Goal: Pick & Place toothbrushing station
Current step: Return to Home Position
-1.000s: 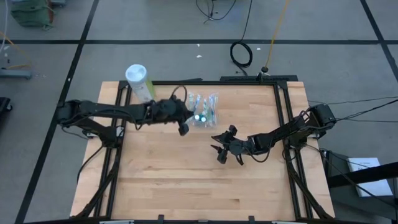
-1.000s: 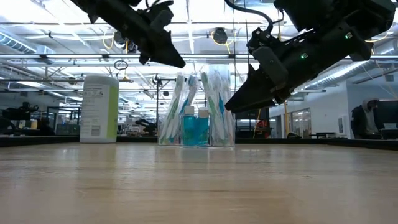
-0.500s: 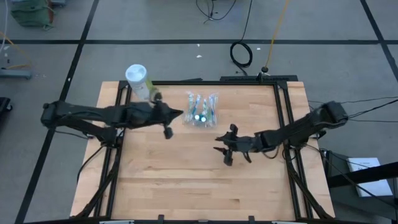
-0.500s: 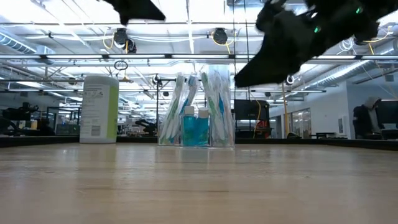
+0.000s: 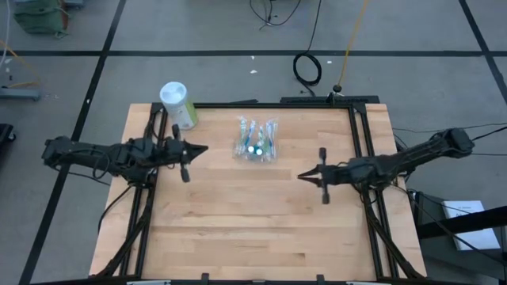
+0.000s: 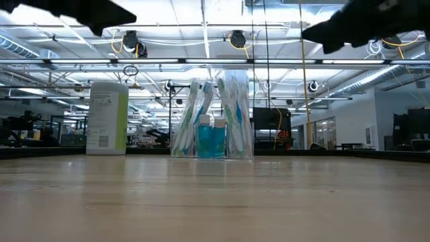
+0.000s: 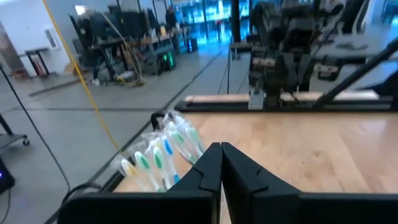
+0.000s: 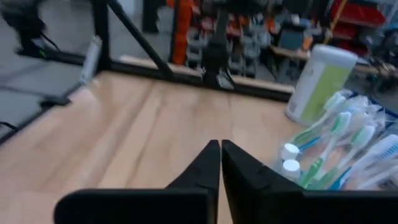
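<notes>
The toothbrushing station (image 5: 255, 141), a clear holder with several toothbrushes and two blue white-capped bottles, stands upright on its base at the table's far middle; the low view shows the station (image 6: 213, 121) too. My left gripper (image 5: 202, 149) is shut and empty, left of the station and well apart from it. My right gripper (image 5: 303, 176) is shut and empty, to the station's right and nearer the front. In each wrist view the fingers, left (image 7: 221, 146) and right (image 8: 220, 144), meet at their tips, with the station (image 7: 158, 155) (image 8: 336, 149) beyond them.
A pale-green cylinder with a white lid (image 5: 178, 103) stands at the table's far left corner, also seen as the cylinder (image 6: 107, 117) in the low view. A black frame rail (image 5: 277, 104) runs along the far edge. Bare wood (image 5: 253, 222) fills the near half.
Both grippers have drawn away from the station and risen: the left toward the table's left edge, the right toward its right edge. The right gripper's fingers, spread a second ago, have shut. The station stands where it was.
</notes>
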